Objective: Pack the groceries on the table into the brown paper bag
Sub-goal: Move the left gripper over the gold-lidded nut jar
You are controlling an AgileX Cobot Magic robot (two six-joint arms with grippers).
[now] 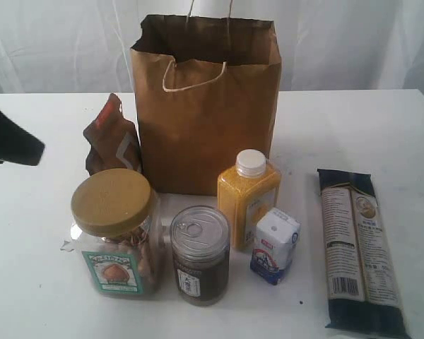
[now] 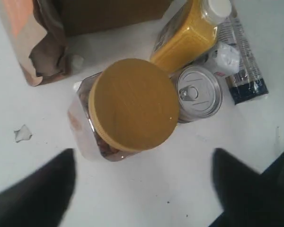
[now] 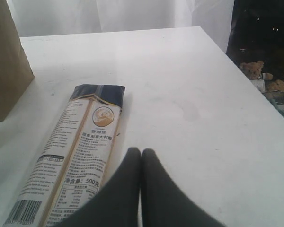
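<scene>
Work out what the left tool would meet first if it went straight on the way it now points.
Most likely the clear jar: its gold lid sits centred ahead of the open left tool. Depth is hard to judge, so it may strike the lid or the jar's side.

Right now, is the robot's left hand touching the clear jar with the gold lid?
Apart. The exterior view shows bare white tabletop between the dark left hand and the clear jar with the gold lid.

Our left gripper (image 2: pixel 144 156) shows two matte black fingers (image 2: pixel 42 189), broad, smooth and round-tipped. Our right gripper (image 3: pixel 141 155) carries the same plain black fingers (image 3: pixel 123 194), tapering toward slim tips. From outside, our left arm (image 1: pixel 10 141) reads as a black wedge.
</scene>
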